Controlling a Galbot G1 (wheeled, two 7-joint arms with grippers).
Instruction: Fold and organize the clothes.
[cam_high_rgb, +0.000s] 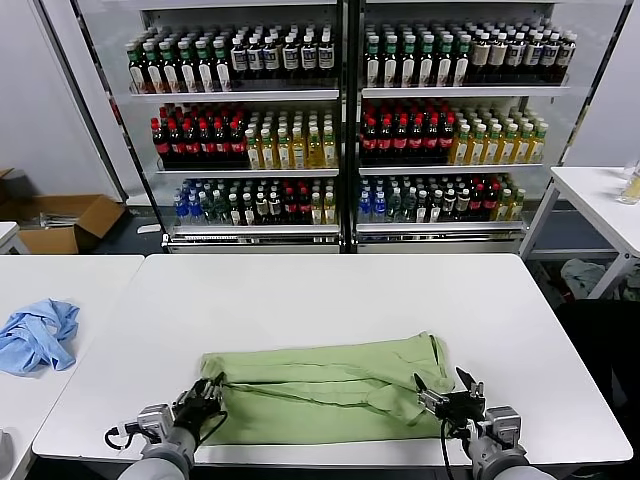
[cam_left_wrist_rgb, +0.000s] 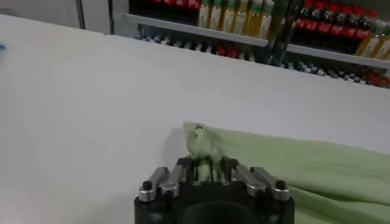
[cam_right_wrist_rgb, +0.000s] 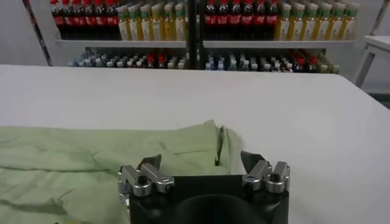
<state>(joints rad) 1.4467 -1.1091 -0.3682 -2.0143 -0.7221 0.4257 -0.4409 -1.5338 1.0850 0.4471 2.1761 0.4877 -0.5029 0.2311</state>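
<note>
The left gripper (cam_high_rgb: 207, 398) is closing on a bunched tuft of the green shirt (cam_high_rgb: 330, 388) at the shirt's left near corner; in the left wrist view the cloth puckers up between the closing fingers (cam_left_wrist_rgb: 212, 168). The right gripper (cam_high_rgb: 449, 392) sits over the shirt's right near edge with its fingers (cam_right_wrist_rgb: 150, 163) spread apart and nothing between them. The shirt lies as a long, partly folded band on the white tabletop (cam_high_rgb: 330, 300), toward its near edge, with loose creases along its length. It looks light, limp and thin, so it should sag and slide rather than hold a shape; a single pinch will likely drag only the top layer. Gripping at corners or a hem edge, both ends at once, seems the surest hold. A crumpled blue garment (cam_high_rgb: 38, 333) lies well to the shirt's left on a neighbouring table
</note>
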